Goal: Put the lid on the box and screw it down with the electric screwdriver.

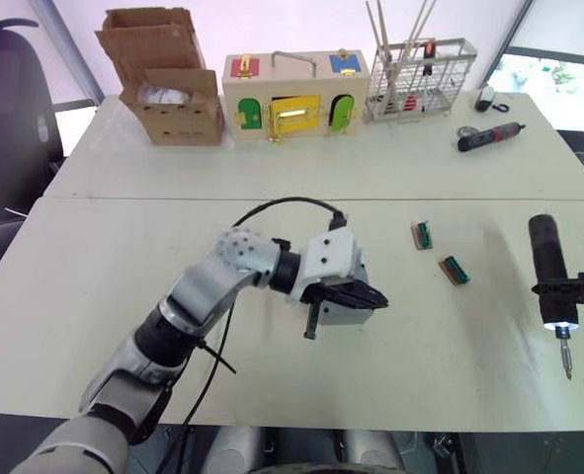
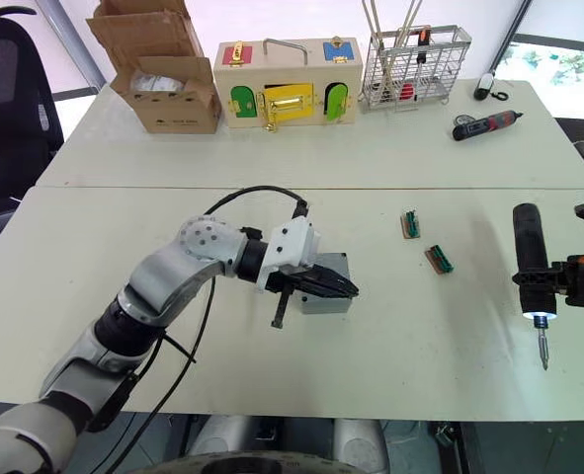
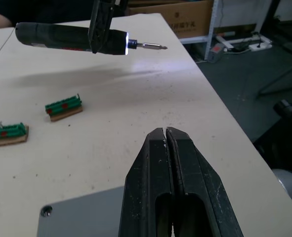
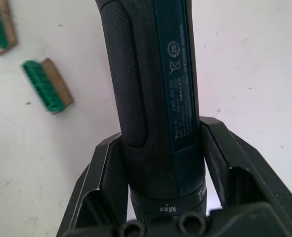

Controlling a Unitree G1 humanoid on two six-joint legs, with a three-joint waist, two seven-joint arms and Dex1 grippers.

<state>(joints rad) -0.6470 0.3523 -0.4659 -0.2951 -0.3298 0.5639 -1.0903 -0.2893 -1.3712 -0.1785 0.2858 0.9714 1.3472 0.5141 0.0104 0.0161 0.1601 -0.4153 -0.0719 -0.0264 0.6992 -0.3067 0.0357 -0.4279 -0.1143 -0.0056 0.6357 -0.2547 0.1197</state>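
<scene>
The grey box (image 2: 335,268) sits mid-table, near the front half. Its flat grey top with a corner screw hole, which looks like the lid (image 3: 81,217), lies right under my left gripper (image 1: 378,297). That gripper is shut with nothing between its fingers (image 3: 150,168), and it hides most of the box. Far to the right, my right gripper (image 1: 568,289) is shut on the black electric screwdriver (image 1: 547,259). The tool hangs above the table, its light is on, and its bit (image 1: 566,360) points toward the front edge. In the right wrist view the fingers (image 4: 105,173) clamp the screwdriver body (image 4: 155,84).
Two green terminal blocks (image 1: 424,235) (image 1: 455,270) lie between the box and the screwdriver. Along the back stand a cardboard box (image 1: 168,84), a wooden box with coloured doors (image 1: 293,97) and a wire rack (image 1: 417,77). A black-and-red screwdriver (image 1: 489,136) lies back right.
</scene>
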